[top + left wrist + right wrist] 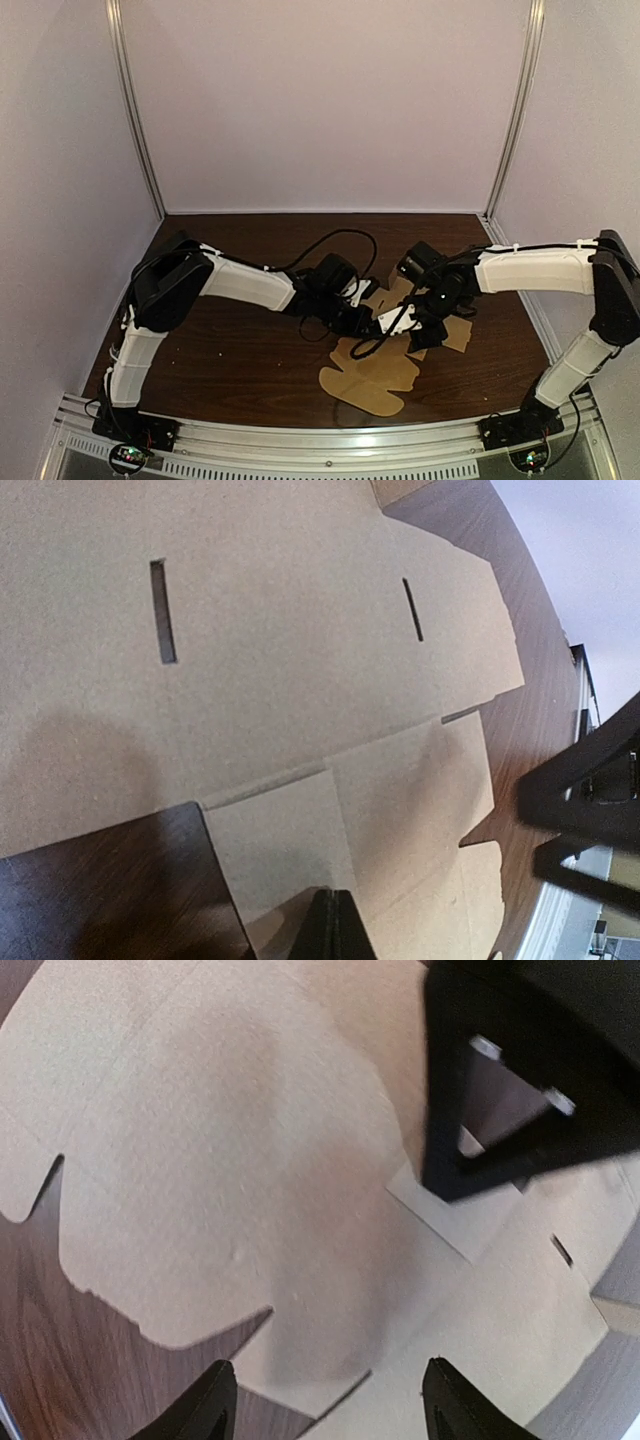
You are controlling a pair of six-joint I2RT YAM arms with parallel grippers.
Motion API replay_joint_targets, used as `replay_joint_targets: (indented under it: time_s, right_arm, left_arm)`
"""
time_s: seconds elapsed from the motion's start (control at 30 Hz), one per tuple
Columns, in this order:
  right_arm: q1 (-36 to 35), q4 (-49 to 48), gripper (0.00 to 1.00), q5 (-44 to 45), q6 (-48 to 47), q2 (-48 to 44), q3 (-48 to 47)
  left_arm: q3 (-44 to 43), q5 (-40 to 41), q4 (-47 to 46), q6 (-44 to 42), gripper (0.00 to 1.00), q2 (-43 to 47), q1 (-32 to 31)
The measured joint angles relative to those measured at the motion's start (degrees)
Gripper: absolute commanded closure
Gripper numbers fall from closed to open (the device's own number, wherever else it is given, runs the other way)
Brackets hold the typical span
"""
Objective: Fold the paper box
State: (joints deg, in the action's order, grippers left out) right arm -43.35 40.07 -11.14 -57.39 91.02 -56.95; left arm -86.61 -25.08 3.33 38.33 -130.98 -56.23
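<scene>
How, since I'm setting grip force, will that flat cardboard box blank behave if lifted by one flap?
The box blank looks thin and wide, so it is probably light and will likely sag, bending at its creases. Lying on the smooth table, it may slide rather than lift when pushed.

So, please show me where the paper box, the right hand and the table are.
paper box (370,385): top external view, its near rounded flap.
right hand (330,1405): right wrist view, midway between its open fingertips.
table (230,350): top external view, bare dark wood left of the box.
</scene>
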Motion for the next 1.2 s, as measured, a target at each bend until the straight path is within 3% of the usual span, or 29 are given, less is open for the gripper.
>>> replay_joint_targets:
  time_s: [0.27,0.6,1.2]
  right_arm:
    - [4.17,3.98,0.29,1.53,-6.03,-9.27,3.69]
    - [3.43,-0.02,0.28,2.19,-13.92,-3.52,5.79]
    - [-2.89,-9.73,0.42,6.23,-21.97,0.33,7.63]
  left_arm:
    - [-1.92,-1.18,4.98,-8.48,1.00,-0.15,0.79]
    - [-7.78,-4.68,18.27,-24.17,1.00,-1.40,2.25]
    - [-10.43,-7.85,27.34,-31.08,1.00,-1.84,3.80]
